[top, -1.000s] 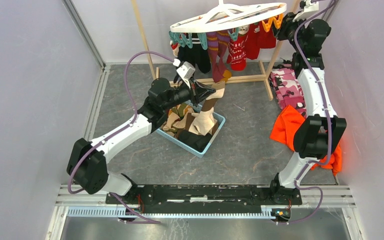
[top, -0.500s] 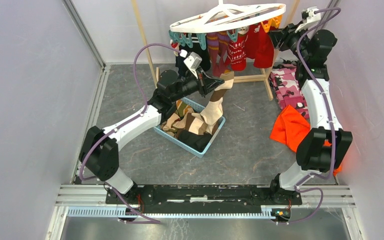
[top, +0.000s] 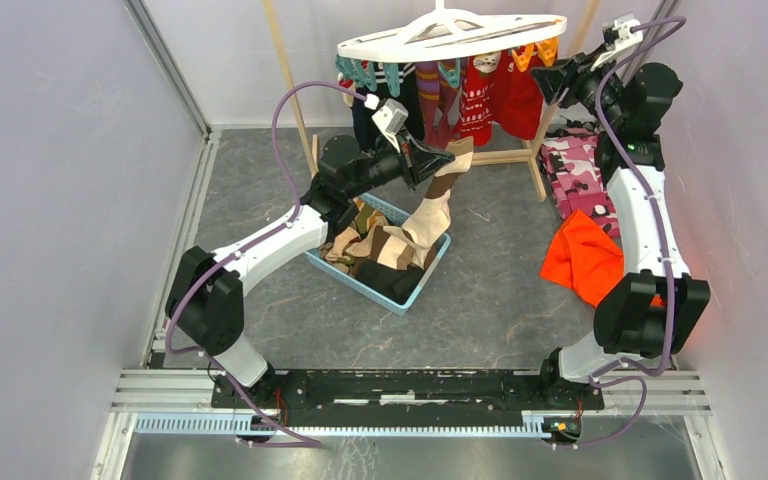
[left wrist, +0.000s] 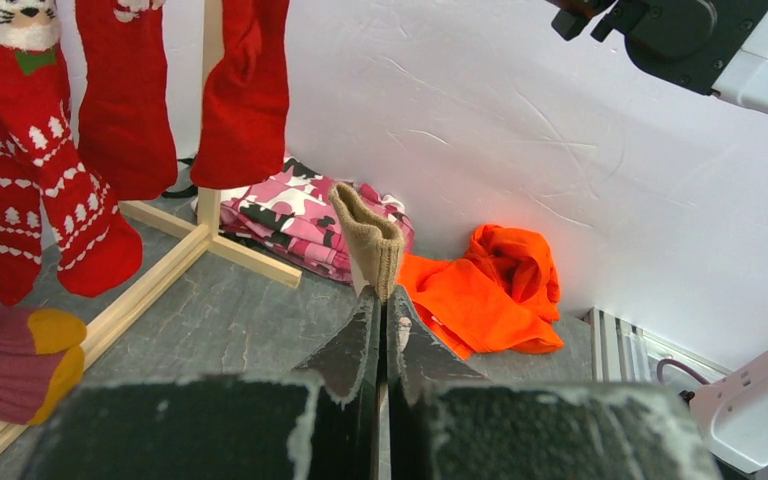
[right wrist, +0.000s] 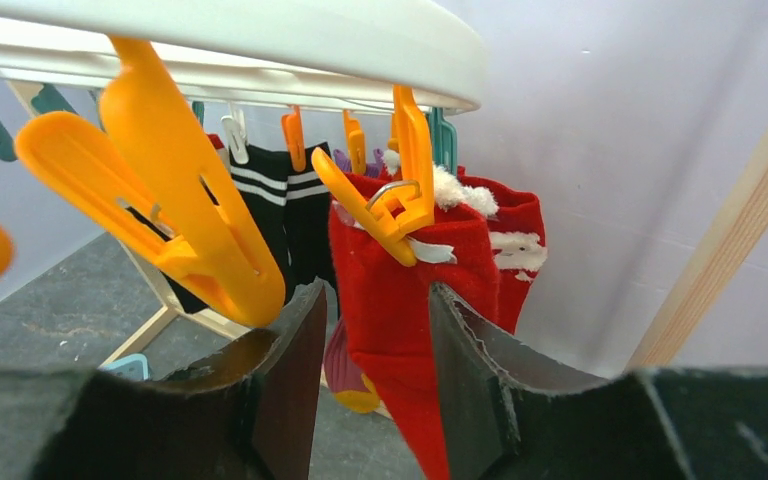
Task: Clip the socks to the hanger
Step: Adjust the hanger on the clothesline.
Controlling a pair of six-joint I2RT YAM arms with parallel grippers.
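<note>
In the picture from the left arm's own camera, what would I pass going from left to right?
A patterned red sock, plain red sock, beige sock pinched in the left gripper, orange cloth. The pink camouflage garment is omitted: the beige sock partly covers it.

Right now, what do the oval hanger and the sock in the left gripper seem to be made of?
The hanger looks like smooth white plastic with a soft sheen. The sock seems knitted fabric, beige and matte: ribbed weave, limp fold.
</note>
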